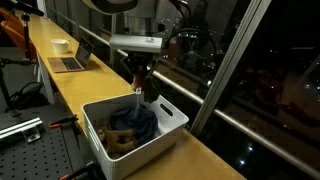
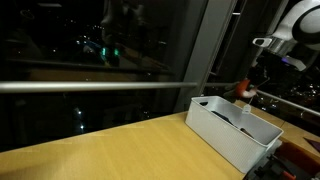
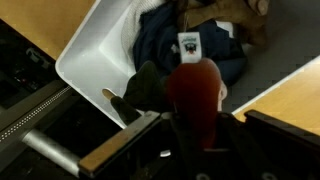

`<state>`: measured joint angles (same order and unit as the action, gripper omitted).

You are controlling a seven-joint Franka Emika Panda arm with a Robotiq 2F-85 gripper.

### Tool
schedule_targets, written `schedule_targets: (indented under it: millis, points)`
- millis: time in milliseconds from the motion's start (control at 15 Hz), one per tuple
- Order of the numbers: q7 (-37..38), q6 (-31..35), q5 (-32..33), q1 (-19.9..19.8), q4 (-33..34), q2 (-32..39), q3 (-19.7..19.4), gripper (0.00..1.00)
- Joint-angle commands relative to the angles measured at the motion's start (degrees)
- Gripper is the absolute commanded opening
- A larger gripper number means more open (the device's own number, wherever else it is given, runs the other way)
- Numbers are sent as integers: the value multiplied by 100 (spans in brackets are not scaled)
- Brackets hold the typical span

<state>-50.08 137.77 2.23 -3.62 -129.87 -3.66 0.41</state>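
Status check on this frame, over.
Gripper shut on red item, at bin edge. Blue cloth in bin. Laptop well away.

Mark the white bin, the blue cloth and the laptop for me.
white bin (image 2: 222, 137), in an exterior view, on its near side wall
blue cloth (image 3: 160, 45), in the wrist view, on its upper fold
laptop (image 1: 68, 64), in an exterior view, on its keyboard half
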Motion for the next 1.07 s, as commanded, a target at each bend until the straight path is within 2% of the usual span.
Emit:
schedule_targets:
  millis: [0, 467, 1000]
  points:
    - [-134, -125, -204, 150, 150, 125, -105, 48]
    - [-77, -429, -169, 289, 651, 520, 12, 99]
    - [-99, -421, -168, 420, 810, 860, 160, 100]
